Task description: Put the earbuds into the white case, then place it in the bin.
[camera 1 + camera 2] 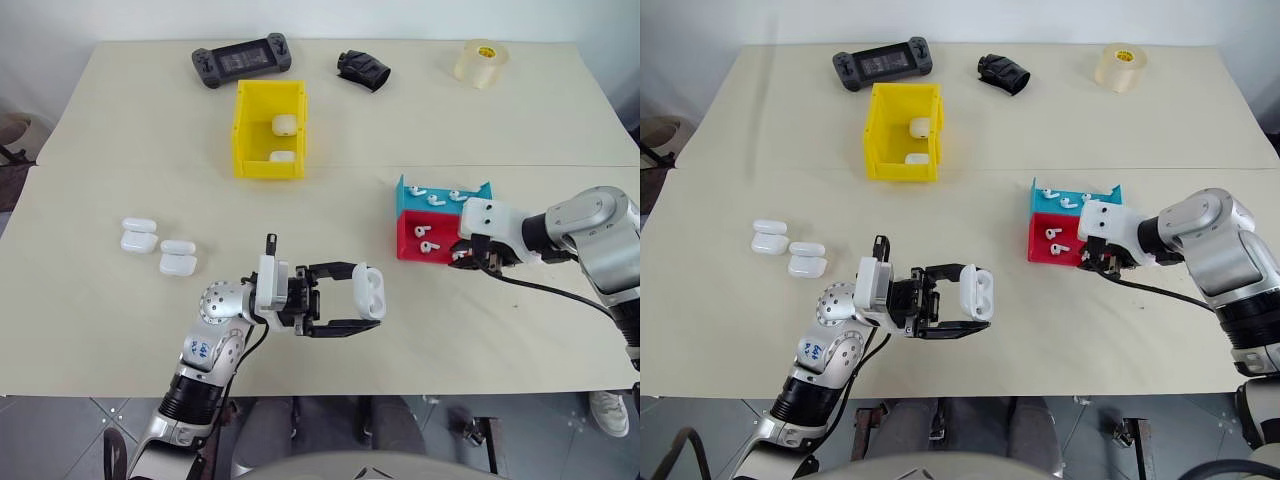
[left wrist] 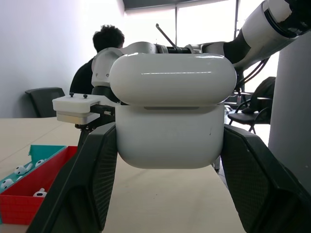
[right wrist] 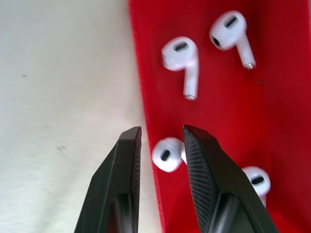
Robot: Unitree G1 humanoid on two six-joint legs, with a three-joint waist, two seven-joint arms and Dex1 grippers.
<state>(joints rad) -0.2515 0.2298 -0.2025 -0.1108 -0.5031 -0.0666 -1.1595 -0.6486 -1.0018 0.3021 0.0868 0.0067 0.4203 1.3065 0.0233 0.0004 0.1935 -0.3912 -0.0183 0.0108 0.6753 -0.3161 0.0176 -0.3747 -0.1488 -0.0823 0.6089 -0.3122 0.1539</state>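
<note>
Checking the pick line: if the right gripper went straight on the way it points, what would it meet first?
Likely the earbud between the right gripper fingertips, at the red tray edge; depth is unclear.

White earbuds (image 3: 181, 56) lie in a red tray (image 3: 286, 111) beside a teal tray (image 1: 415, 202); the bin (image 1: 243, 120) is yellow.

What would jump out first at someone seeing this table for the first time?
Probably the left gripper near the table's front edge, clamping an open white case. Next, the bright yellow bin toward the back, with two more cases inside. To the right, the right gripper hangs over a red tray of earbuds, its fingers partly closed about one earbud at the tray's edge.
</note>
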